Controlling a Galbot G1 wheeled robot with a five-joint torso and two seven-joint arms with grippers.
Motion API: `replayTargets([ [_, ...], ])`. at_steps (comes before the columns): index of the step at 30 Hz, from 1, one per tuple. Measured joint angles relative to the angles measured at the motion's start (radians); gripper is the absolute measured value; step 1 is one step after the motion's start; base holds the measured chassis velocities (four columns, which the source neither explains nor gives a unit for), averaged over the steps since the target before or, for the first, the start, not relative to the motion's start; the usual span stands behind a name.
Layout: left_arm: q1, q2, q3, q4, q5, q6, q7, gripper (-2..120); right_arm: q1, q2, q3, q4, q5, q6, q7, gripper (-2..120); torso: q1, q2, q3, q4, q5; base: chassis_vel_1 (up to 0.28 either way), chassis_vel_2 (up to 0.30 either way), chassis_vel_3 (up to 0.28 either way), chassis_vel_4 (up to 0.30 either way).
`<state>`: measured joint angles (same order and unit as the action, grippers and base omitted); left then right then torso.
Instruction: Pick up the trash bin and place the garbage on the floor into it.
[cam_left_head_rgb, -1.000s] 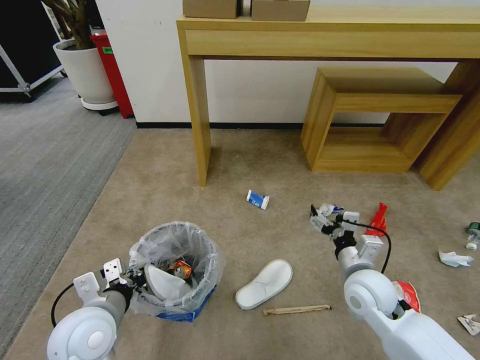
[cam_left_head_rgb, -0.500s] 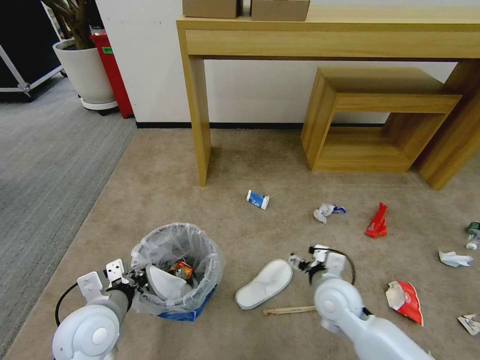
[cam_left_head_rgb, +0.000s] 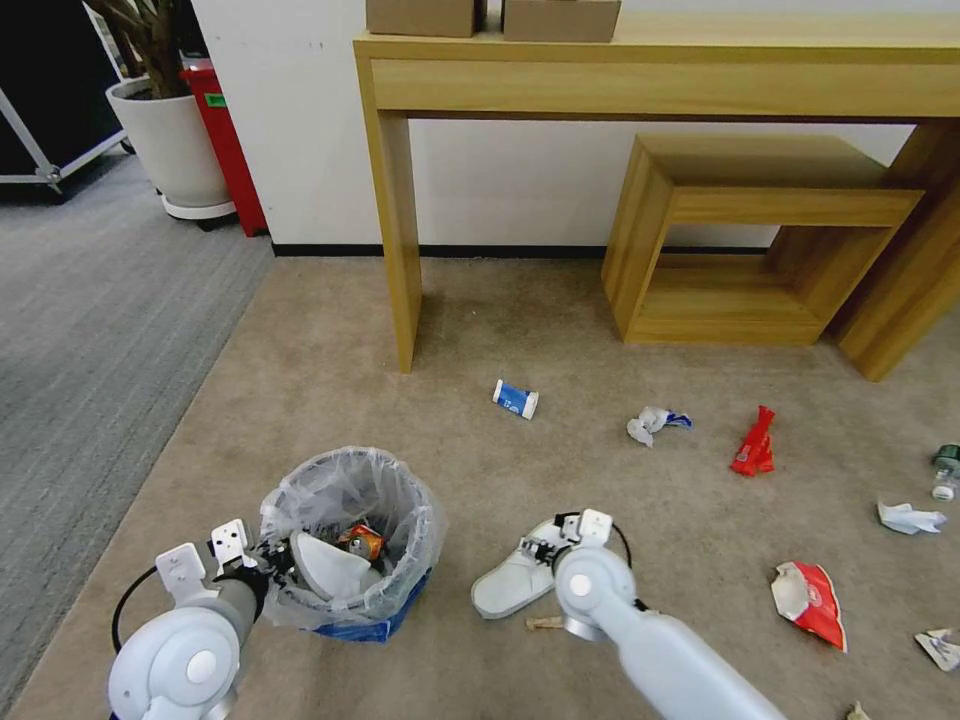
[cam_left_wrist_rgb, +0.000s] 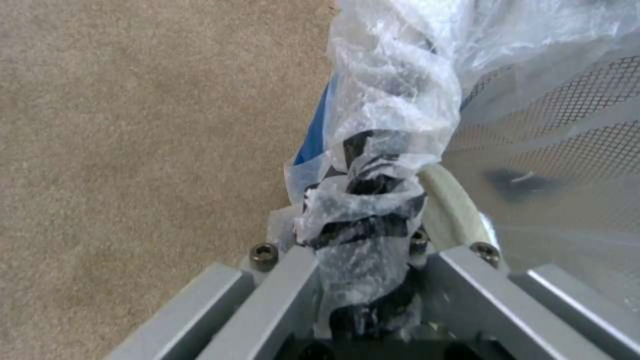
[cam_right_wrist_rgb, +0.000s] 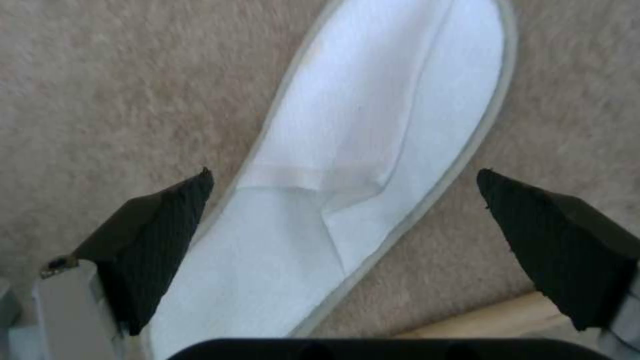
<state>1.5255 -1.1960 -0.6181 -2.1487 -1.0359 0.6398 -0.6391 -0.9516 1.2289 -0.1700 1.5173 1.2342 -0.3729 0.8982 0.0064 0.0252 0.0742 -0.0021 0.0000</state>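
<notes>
The blue trash bin (cam_left_head_rgb: 345, 540) with its crinkled clear liner stands on the carpet at lower left, with a white slipper (cam_left_head_rgb: 322, 566) and a crushed can (cam_left_head_rgb: 362, 540) inside. My left gripper (cam_left_head_rgb: 262, 565) is shut on the bin's near rim and liner (cam_left_wrist_rgb: 373, 190). A second white slipper (cam_left_head_rgb: 505, 588) lies to the right of the bin. My right gripper (cam_left_head_rgb: 541, 549) hovers over it, open, and its black fingers (cam_right_wrist_rgb: 160, 235) straddle the slipper (cam_right_wrist_rgb: 373, 125) without touching it. A wooden stick (cam_left_head_rgb: 545, 622) lies beside the slipper, partly hidden by my right arm.
More garbage is scattered to the right: a blue-white carton (cam_left_head_rgb: 515, 398), crumpled paper (cam_left_head_rgb: 652, 423), red wrappers (cam_left_head_rgb: 753, 443) (cam_left_head_rgb: 810, 598), a small bottle (cam_left_head_rgb: 944, 470) and white scraps (cam_left_head_rgb: 908, 517). A wooden table (cam_left_head_rgb: 395, 220) and shelf box (cam_left_head_rgb: 740, 240) stand along the wall behind.
My right arm has swung back from the far crumpled paper toward me and to the left, coming down over the white slipper. The left gripper and the bin have stayed put.
</notes>
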Motion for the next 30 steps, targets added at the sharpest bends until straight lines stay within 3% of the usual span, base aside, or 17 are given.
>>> replayTargets([
  [11,0.0,-0.005,0.0,0.002,0.0,-0.001,-0.001,0,0.006,0.028,-0.01,-0.067,-0.059,0.031,-0.055,95,0.0,0.0,0.0,0.0,0.0,0.0,0.0,0.0,0.0],
  [30,0.009,-0.022,0.005,-0.014,-0.001,-0.002,-0.001,0,0.028,0.063,-0.048,-0.189,-0.153,0.09,-0.129,27,0.0,0.0,0.0,0.0,0.0,0.0,0.0,0.0,0.0],
])
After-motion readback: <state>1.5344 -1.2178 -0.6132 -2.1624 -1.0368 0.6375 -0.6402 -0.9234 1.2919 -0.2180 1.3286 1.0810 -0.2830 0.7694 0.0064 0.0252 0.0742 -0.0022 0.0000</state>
